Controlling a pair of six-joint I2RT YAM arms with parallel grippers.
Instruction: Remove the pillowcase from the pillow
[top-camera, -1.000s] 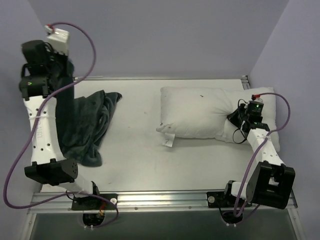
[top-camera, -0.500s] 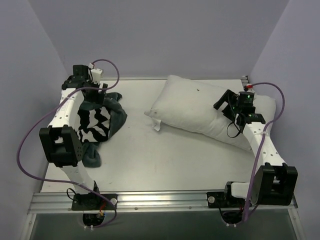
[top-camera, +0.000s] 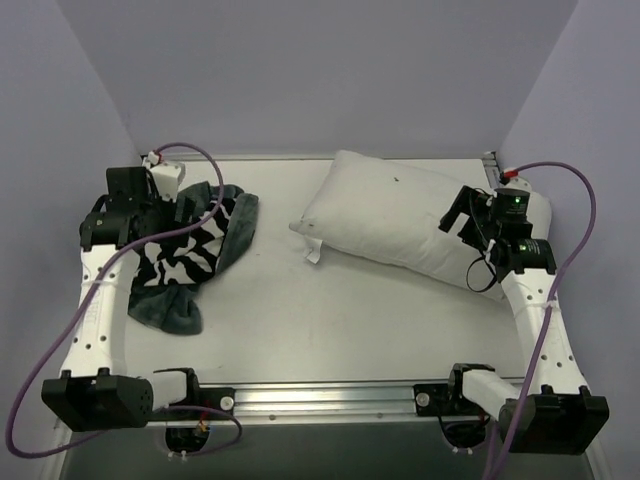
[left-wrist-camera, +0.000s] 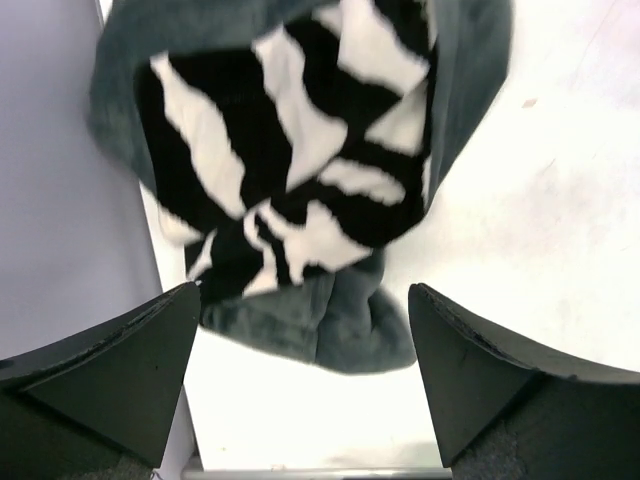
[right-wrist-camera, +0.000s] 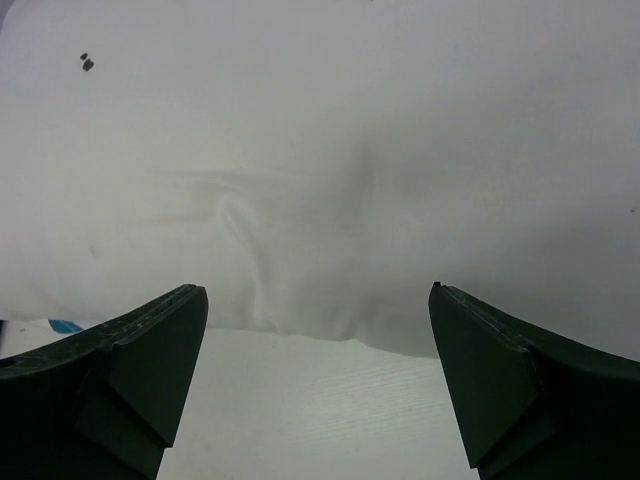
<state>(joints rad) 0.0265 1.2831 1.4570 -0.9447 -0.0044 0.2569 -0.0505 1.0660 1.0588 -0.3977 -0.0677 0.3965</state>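
The pillowcase (top-camera: 190, 255) lies crumpled on the left of the table, zebra stripes up with grey-green folds around them. Separate from it, the bare white pillow (top-camera: 390, 215) rests at an angle on the right, its small tag (top-camera: 313, 250) at the left corner. My left gripper (top-camera: 188, 205) hovers open over the heap's far edge. In the left wrist view the pillowcase (left-wrist-camera: 300, 170) lies beyond the empty gripper (left-wrist-camera: 305, 375). My right gripper (top-camera: 462, 215) is open above the pillow's right end. The right wrist view shows the pillow (right-wrist-camera: 320, 150) past the empty gripper (right-wrist-camera: 318, 385).
Purple walls close in the table (top-camera: 300, 320) at the back and both sides. A metal rail (top-camera: 320, 395) carrying the arm bases runs along the near edge. Purple cables loop from both arms. A bare strip of table separates the pillowcase and the pillow.
Both grippers have opened. The pillowcase, held high by the left gripper, now lies on the table with the left arm lowered. The pillow, released, lies angled; the right gripper has pulled back.
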